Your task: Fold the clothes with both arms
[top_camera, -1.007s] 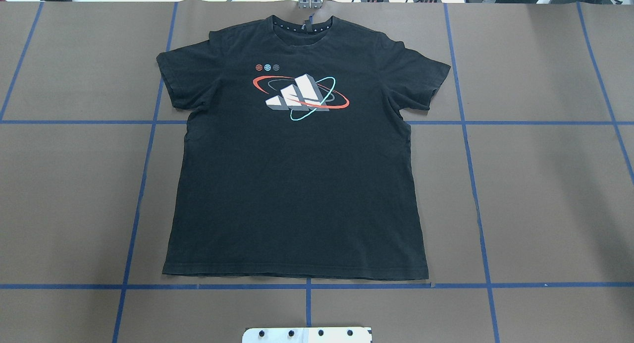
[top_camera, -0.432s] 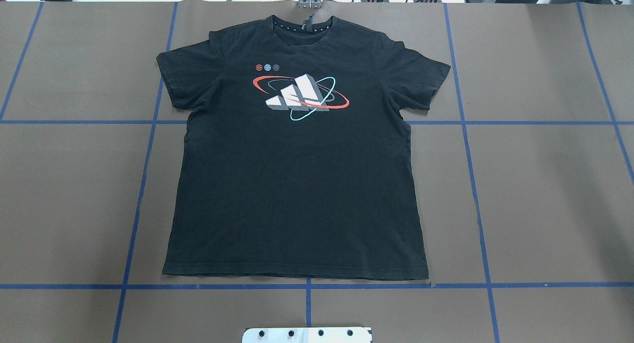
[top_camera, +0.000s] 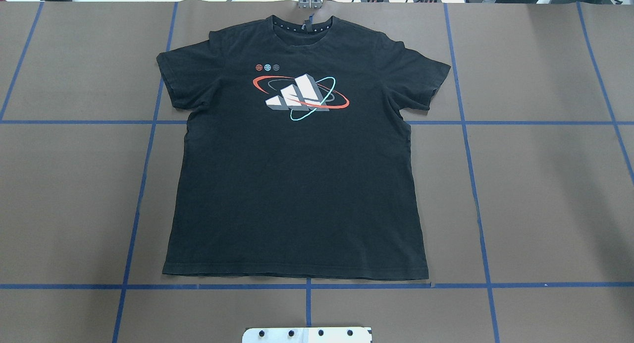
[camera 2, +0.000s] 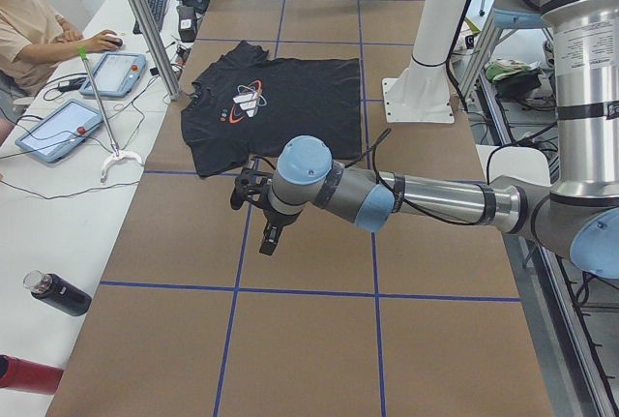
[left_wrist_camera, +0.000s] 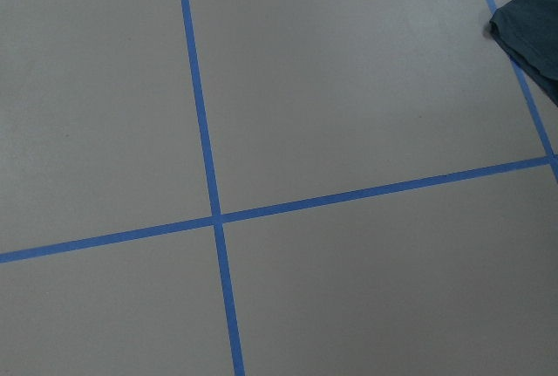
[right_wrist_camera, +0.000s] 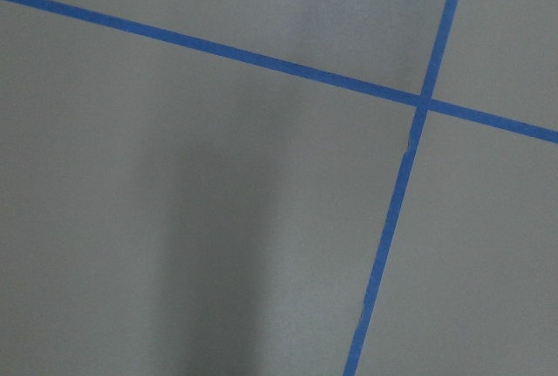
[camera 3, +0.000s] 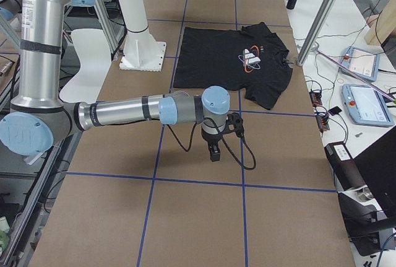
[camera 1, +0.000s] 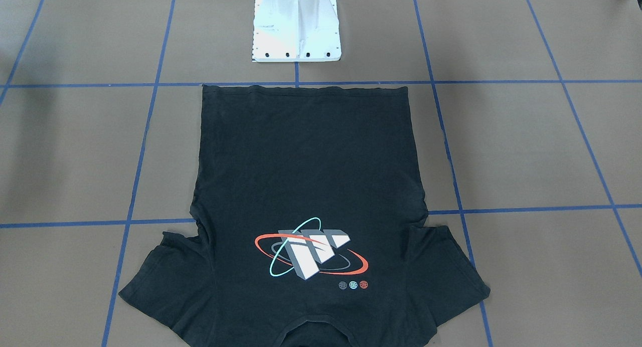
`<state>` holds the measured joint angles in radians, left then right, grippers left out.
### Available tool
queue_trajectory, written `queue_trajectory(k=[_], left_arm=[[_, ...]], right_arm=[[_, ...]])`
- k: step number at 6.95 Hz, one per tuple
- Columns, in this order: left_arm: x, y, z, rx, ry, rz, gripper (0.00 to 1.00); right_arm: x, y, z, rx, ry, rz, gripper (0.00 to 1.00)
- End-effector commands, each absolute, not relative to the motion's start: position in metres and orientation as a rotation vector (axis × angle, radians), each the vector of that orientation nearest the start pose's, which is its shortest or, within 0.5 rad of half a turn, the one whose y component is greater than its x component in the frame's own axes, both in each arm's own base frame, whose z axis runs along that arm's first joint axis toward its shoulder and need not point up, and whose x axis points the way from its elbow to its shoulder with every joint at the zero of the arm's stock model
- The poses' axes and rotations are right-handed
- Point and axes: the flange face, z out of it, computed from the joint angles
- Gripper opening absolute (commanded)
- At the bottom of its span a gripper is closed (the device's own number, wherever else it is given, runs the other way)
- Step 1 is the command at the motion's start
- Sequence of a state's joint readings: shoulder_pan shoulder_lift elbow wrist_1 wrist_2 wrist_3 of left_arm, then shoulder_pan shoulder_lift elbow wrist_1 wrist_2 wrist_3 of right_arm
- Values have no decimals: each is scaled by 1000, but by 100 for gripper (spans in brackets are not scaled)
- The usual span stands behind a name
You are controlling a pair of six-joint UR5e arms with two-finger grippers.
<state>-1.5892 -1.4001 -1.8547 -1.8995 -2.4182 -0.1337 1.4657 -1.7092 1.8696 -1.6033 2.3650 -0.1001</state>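
Left gripper [camera 2: 269, 240] hangs fingers-down from the outstretched left arm [camera 2: 426, 199] over bare brown table [camera 2: 319, 340], seen from the table's end on the robot's left. It sits on the camera's side of the black T-shirt [camera 2: 290, 107] and apart from the near sleeve. Whether its fingers are together or apart cannot be told from this side view. Its wrist camera looks down on a crossing of blue tape lines [left_wrist_camera: 215, 217], with one dark corner of cloth at the upper right edge.

From the opposite end, the right gripper [camera 3: 214, 152] points down from the right arm [camera 3: 124, 111] over bare table, likewise short of the shirt's near sleeve. Its fingers' state cannot be told either. Its wrist camera shows only tape and paper.

Beyond both tools the shirt lies flat and spread in the middle of the table, printed side up, sleeves out to either side. The white-grey logo [top_camera: 298, 96], ringed in red and teal, sits high on the chest. The hem lies along a tape line in front of the white pedestal [camera 1: 297, 31], the collar at the far edge. A person [camera 2: 29, 25] sits at the side bench past that edge.
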Motion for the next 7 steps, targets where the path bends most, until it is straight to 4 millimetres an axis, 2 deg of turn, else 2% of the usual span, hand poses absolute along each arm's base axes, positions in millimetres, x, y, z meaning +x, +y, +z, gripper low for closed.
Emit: queue_trajectory(k=[1, 2, 3, 4, 5, 6, 7], left_arm=[[-67, -432, 563, 349, 854, 40, 100], [-66, -432, 566, 344, 856, 39, 100], [-66, -433, 564, 349, 855, 43, 100], [-65, -433, 565, 348, 855, 45, 100], [-65, -433, 564, 348, 856, 47, 100], [-65, -433, 564, 350, 856, 48, 100], [-65, -434, 561, 376, 856, 57, 100]], right_arm=[[-2, -447, 577, 187, -812, -303, 100], [-24, -450, 573, 169, -831, -321, 100], [-42, -483, 557, 169, -840, -291, 100], [-90, -537, 533, 139, -851, -226, 100], [-148, -590, 509, 153, -828, -198, 100], [-190, -635, 498, 172, -830, -159, 100], [-234, -665, 491, 185, -872, -103, 98]])
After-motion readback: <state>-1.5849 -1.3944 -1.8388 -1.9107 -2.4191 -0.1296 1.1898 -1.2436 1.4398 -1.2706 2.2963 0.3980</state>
